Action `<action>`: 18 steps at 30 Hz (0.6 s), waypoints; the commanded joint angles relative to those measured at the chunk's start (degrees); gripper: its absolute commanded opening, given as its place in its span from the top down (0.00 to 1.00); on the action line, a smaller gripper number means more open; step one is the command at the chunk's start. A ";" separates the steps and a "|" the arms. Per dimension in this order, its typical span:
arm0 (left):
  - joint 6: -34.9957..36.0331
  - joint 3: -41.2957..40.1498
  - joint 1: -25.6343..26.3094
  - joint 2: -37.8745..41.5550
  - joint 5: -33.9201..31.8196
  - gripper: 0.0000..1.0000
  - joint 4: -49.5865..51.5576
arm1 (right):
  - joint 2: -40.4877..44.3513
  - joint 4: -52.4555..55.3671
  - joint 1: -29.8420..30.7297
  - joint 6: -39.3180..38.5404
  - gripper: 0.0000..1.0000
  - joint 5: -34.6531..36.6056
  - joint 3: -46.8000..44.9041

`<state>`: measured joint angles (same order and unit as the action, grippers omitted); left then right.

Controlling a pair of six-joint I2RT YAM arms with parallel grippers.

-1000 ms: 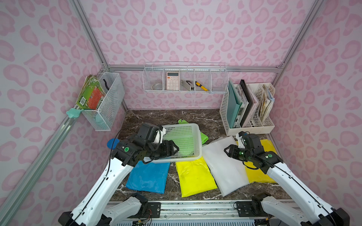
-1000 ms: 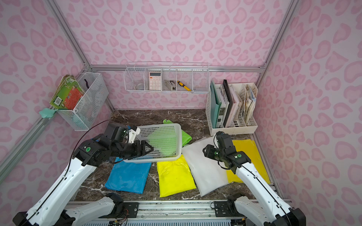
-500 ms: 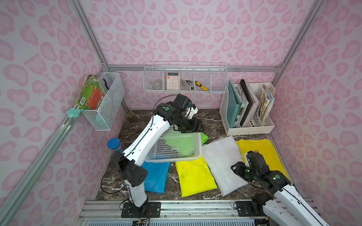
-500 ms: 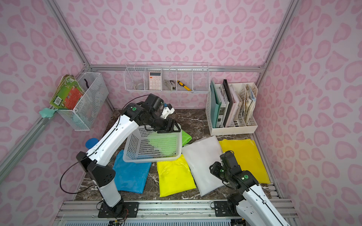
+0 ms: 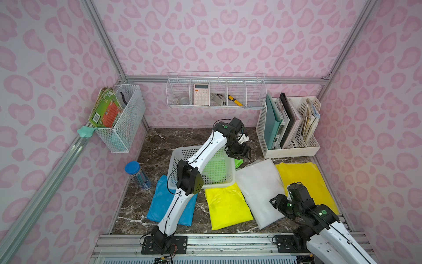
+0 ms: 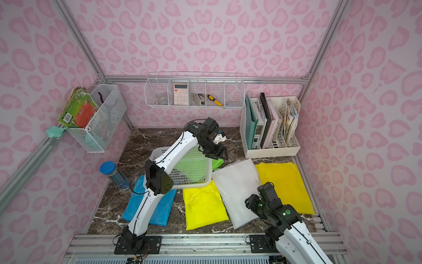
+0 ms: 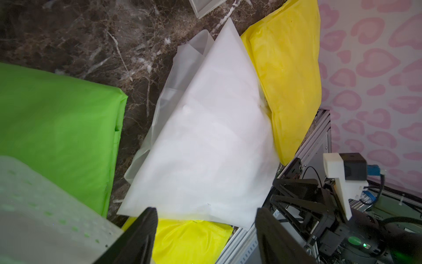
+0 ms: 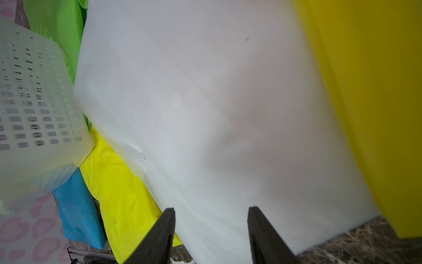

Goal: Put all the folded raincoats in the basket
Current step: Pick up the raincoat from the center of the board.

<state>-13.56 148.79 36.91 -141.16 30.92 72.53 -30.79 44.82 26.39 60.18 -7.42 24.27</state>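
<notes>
- Basket in the middle of the bench, its near edge lying over the far ends of the blue raincoat and the small yellow raincoat; probably not sitting flat.
- Green raincoat poking out at the basket's far right corner and showing through the perforations; cannot tell whether under or inside.
- White raincoat folded flat just right of the basket, edges touching the small yellow raincoat and the big yellow raincoat; neither it nor the yellow and blue ones in the basket yet.
- Left end effector hanging above the basket's far right corner, fingers apart, nothing between them; left arm stretched across the basket's opening.
- Right end effector low over the white raincoat's near edge, fingers apart, empty.
- Judged step: lining up a pick on the white raincoat; task barely begun.
- Risk: thin, slick film sliding out of a pinch, or only the top layer caught, so that the fold falls open on the lift.
- Risk: overlapping edges dragging a yellow neighbour along.
- Risk: propped basket tipping or skidding if nudged or loaded on one side.
- Risk: arms meeting over the basket, with the left one blocking a drop from the right.
</notes>
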 commanded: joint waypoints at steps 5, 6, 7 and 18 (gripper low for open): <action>-1.82 0.29 1.08 -4.17 2.08 0.26 -7.31 | 3.51 2.84 0.06 1.86 0.46 0.04 -0.46; -1.99 0.28 1.12 -4.50 1.59 0.26 -7.54 | 3.90 3.26 0.12 2.16 0.46 -0.13 -0.35; -1.92 0.27 1.19 -5.00 0.80 0.26 -7.74 | 4.19 3.93 0.10 2.66 0.46 -0.39 -0.26; -4.96 -0.76 1.70 -10.65 -4.10 0.30 -11.95 | 3.32 10.96 0.13 3.11 0.46 -4.00 3.14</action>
<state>-17.91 148.18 38.74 -150.91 28.49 61.39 -27.07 52.53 26.50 63.16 -10.00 26.76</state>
